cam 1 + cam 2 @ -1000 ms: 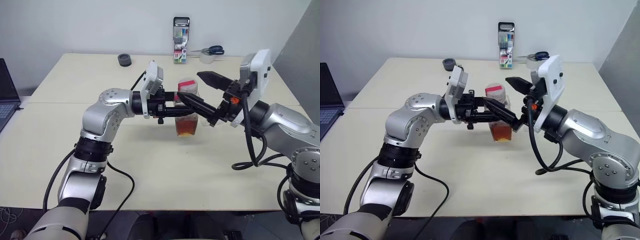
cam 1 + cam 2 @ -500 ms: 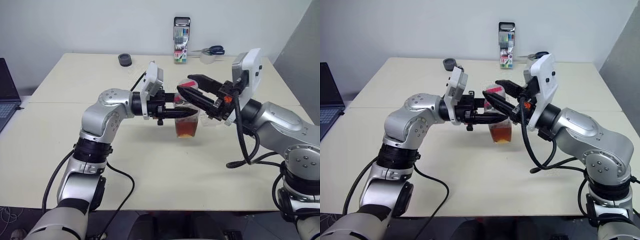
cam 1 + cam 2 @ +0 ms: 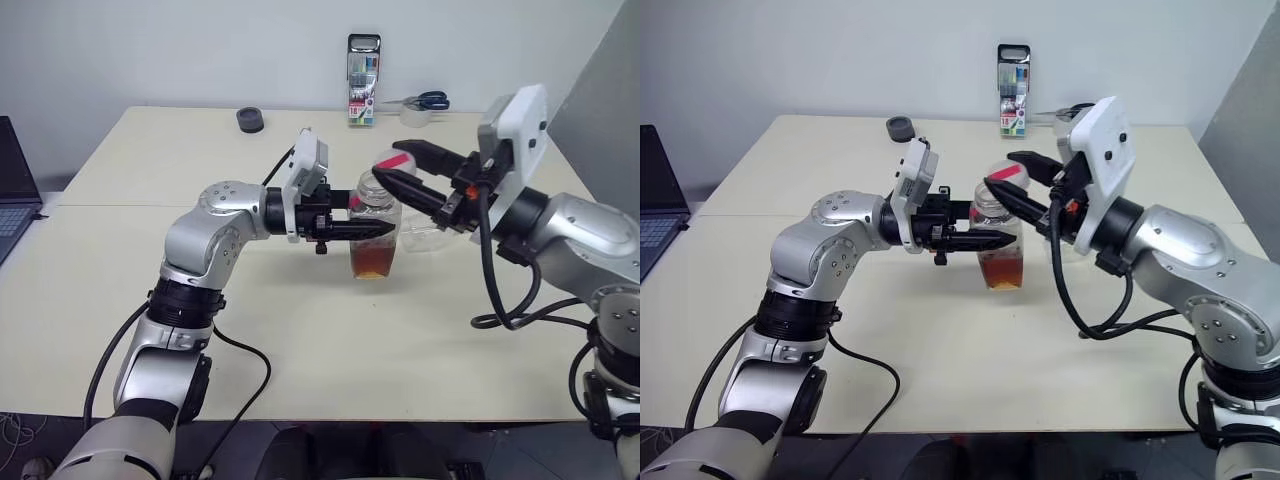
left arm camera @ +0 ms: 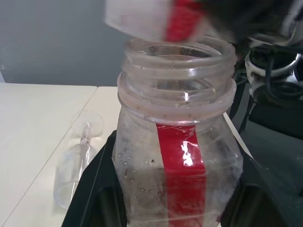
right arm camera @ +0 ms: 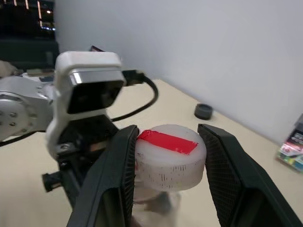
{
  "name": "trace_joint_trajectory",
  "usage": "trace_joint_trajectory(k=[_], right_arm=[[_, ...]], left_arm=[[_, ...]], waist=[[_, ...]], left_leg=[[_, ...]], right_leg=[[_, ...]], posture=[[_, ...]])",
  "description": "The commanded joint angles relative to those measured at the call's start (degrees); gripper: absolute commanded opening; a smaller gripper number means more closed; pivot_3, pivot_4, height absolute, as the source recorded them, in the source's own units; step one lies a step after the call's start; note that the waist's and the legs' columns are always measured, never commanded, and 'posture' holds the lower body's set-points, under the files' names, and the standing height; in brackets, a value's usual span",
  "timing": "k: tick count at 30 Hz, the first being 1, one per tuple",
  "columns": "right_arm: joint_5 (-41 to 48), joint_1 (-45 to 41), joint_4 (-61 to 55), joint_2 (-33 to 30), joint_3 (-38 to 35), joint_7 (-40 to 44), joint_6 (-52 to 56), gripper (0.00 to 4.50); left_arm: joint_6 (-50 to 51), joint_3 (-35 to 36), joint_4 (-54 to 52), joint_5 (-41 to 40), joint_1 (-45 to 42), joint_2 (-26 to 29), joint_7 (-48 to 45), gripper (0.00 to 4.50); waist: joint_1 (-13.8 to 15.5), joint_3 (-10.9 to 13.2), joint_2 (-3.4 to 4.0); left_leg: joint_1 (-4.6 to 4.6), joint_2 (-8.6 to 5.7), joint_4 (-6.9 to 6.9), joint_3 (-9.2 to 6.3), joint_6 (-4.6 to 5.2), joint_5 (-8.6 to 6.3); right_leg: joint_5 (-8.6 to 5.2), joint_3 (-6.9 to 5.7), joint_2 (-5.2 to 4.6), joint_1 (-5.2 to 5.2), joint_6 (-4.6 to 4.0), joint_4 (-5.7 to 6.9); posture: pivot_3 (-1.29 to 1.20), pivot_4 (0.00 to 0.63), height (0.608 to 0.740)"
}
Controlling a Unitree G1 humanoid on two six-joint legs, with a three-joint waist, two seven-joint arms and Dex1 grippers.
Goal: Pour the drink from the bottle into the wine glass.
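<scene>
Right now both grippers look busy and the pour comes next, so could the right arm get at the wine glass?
Probably not yet. The right gripper is shut on the cap, and the wine glass lies on its side beyond the bottle, which the left gripper holds.

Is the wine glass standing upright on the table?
No: the wine glass lies on its side on the table behind the bottle.

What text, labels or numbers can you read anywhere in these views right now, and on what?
None can be read.
Pen pack at the table's far edge: has print, too small to read.
Red strip label on the bottle: plain red, no lettering visible.
Cap in the right gripper: red strip, no readable text.
</scene>
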Motion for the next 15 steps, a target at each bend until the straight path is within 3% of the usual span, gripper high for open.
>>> trace_joint_trajectory(k=[1,4,7,10,15], right_arm=[[7.36,-0.23,0.89,2.89,-5.39,-5.92,1.15,1.78],[11.40,2.38,-0.42,2.87,-8.38,-10.76,2.07,1.78],[11.95,11.84,-4.64,1.57,-13.00,-15.61,1.93,1.78],[6.86,21.73,-8.46,1.71,-15.20,-18.89,0.20,1.78],[-13.72,38.19,-8.56,6.45,-11.65,-25.08,-6.62,1.78]], left_arm=[[-0.65,1.27,-2.61,-1.24,-0.53,-0.01,-0.24,1.88],[-0.52,1.49,-2.86,-1.34,-0.32,0.08,-0.05,1.88],[-0.40,1.78,-3.48,-1.48,0.43,0.46,0.09,1.88],[-0.17,1.94,-3.81,-1.59,0.69,0.47,0.38,1.88],[-0.23,1.77,-3.06,-1.39,0.17,-0.03,0.41,1.88]], waist=[[-0.03,0.00,0.00],[0.09,0.00,0.00],[0.38,0.00,-0.01],[0.62,-0.01,-0.02],[0.48,-0.02,-0.03]], left_leg=[[0.00,0.01,0.00,-0.01,0.00,0.00],[-0.01,0.01,0.00,0.00,-0.01,0.00],[-0.04,0.01,0.00,-0.01,-0.01,0.00],[-0.10,-0.01,-0.06,-0.02,-0.01,0.00],[-0.03,-0.04,-0.04,0.06,0.00,0.00]], right_leg=[[0.00,0.00,0.00,0.00,0.00,0.01],[0.00,-0.01,0.00,0.00,0.00,0.00],[0.00,-0.02,-0.02,0.02,0.00,-0.04],[0.00,-0.02,-0.02,0.02,0.00,-0.08],[0.00,0.10,0.00,0.02,0.01,-0.02]], posture=[[0.00,0.150,0.740],[0.00,0.150,0.740],[0.00,0.150,0.740],[0.00,0.150,0.740],[0.00,0.150,0.740]])
